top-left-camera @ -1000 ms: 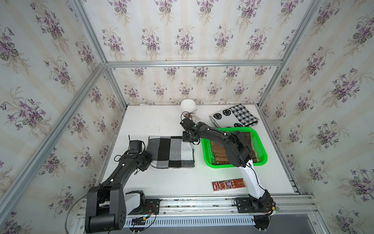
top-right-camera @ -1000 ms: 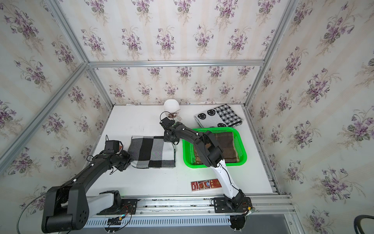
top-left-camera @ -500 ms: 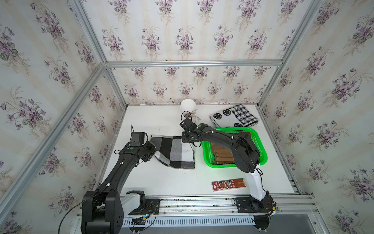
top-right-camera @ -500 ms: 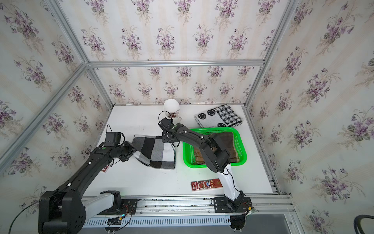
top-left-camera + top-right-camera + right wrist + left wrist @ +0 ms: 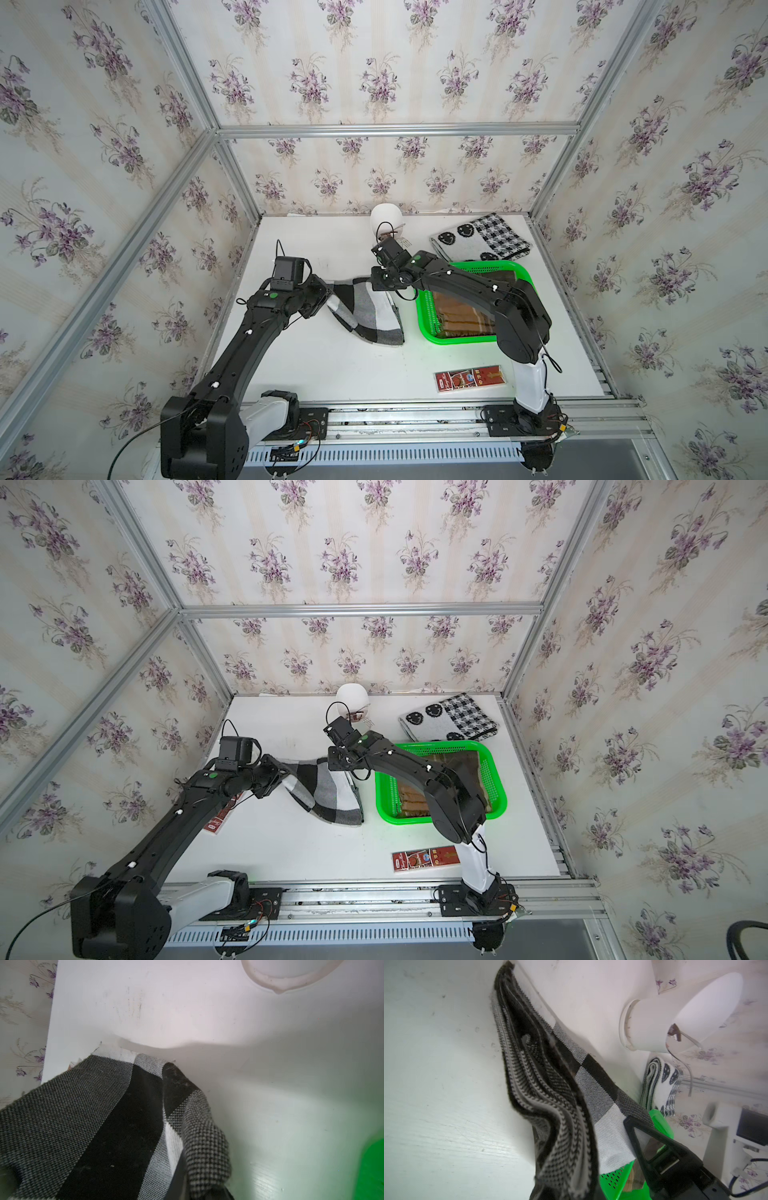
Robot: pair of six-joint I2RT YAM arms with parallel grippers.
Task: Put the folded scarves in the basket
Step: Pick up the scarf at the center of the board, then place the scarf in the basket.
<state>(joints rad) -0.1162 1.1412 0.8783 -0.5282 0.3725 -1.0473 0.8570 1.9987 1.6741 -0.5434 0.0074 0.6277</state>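
The scarf [image 5: 365, 309] was checked black, grey and white; the basket [image 5: 424, 320] was bright green; the counter [image 5: 332, 374] was white.

Walls [image 5: 374, 174]: cream striped wallpaper, purple flower sprigs; one ahead of left gripper [image 5: 327, 292] and right gripper [image 5: 384, 289], one out to either side. Aluminium frame bars [image 5: 395, 129] along wall joints, well above both; same paper continues above bars. White tabletop [image 5: 332, 365] beneath, faintly scuffed. Aluminium rail [image 5: 415, 413] along table edge behind both. Grey floor [image 5: 561, 941] beyond rail. Light even; shadows soft.
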